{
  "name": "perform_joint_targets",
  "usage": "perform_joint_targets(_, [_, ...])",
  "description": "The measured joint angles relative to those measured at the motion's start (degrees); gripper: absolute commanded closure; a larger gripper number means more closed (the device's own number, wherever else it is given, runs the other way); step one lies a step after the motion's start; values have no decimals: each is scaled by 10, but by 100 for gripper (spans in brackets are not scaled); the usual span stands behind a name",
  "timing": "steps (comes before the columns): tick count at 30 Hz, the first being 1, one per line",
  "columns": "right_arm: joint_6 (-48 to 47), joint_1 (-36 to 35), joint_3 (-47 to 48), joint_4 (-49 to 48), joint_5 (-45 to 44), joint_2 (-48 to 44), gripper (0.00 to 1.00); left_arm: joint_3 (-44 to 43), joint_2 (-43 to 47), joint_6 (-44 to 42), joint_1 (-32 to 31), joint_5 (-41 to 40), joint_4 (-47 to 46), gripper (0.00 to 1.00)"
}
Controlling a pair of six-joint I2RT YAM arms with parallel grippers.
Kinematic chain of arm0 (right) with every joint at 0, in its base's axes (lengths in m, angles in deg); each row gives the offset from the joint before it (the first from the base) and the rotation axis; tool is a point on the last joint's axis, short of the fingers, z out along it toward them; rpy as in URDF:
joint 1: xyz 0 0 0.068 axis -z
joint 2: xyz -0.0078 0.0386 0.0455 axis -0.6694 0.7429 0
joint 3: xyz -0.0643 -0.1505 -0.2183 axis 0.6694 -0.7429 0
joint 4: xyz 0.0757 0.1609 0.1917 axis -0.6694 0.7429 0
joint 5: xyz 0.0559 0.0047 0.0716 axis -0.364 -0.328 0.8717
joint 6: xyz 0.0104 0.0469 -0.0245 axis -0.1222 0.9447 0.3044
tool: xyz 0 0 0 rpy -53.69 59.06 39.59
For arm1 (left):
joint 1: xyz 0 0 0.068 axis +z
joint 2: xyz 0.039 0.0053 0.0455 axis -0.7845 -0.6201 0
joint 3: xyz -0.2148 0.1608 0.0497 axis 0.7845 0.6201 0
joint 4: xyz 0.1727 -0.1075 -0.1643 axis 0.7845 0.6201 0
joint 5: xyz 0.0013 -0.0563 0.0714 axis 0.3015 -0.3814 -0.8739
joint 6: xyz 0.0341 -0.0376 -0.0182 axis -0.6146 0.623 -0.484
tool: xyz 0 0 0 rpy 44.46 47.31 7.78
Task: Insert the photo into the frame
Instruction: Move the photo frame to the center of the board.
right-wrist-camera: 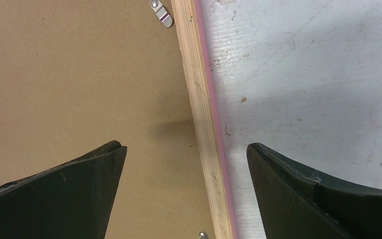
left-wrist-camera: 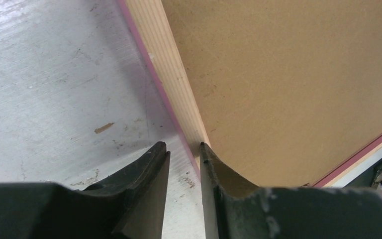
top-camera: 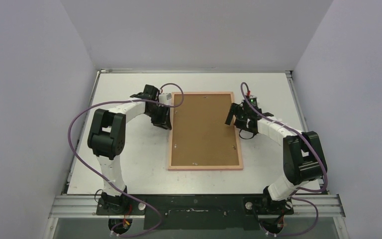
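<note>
The left gripper (top-camera: pixel 163 118) sits at the frame's (top-camera: pixel 206 168) left rail, about midway along it. Its jaws are drawn narrow, with one finger (left-wrist-camera: pixel 154 159) out on the table (top-camera: pixel 139 149) and the other over the pale wood. This looks like a pinch on the rail's outer edge to lift or steady it, though I cannot tell whether it is actually clamped. The frame lies flat in the middle, back upward and pink face down. Its long axis runs straight away from the arm bases, short rails near and far. The brown backing board (top-camera: pixel 204 129) fills it, with a small metal turn clip (right-wrist-camera: pixel 160 13) just inside the right rail. The photo is nowhere visible; it may be beneath the board, but that is hidden. The right gripper (top-camera: pixel 235 118) hovers over the frame's right rail with its jaws spread wide astride it, holding nothing, probably poised to take that side.
</note>
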Motion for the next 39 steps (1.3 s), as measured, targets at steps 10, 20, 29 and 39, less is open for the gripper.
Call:
perform_joint_targets(10, [1, 0, -10, -12, 11, 0, 3, 19, 12, -2, -1, 11, -20, 85])
perform_joint_targets(20, [26, -28, -58, -35, 23, -10, 4, 67, 45, -12, 10, 9, -39, 88])
perform_joint_targets(29, [51, -76, -90, -34, 19, -50, 3, 111, 74, -36, 45, 0, 9, 88])
perform_joint_targets(39, [29, -61, -28, -7, 18, -46, 0, 68, 101, -26, 72, 45, 22, 60])
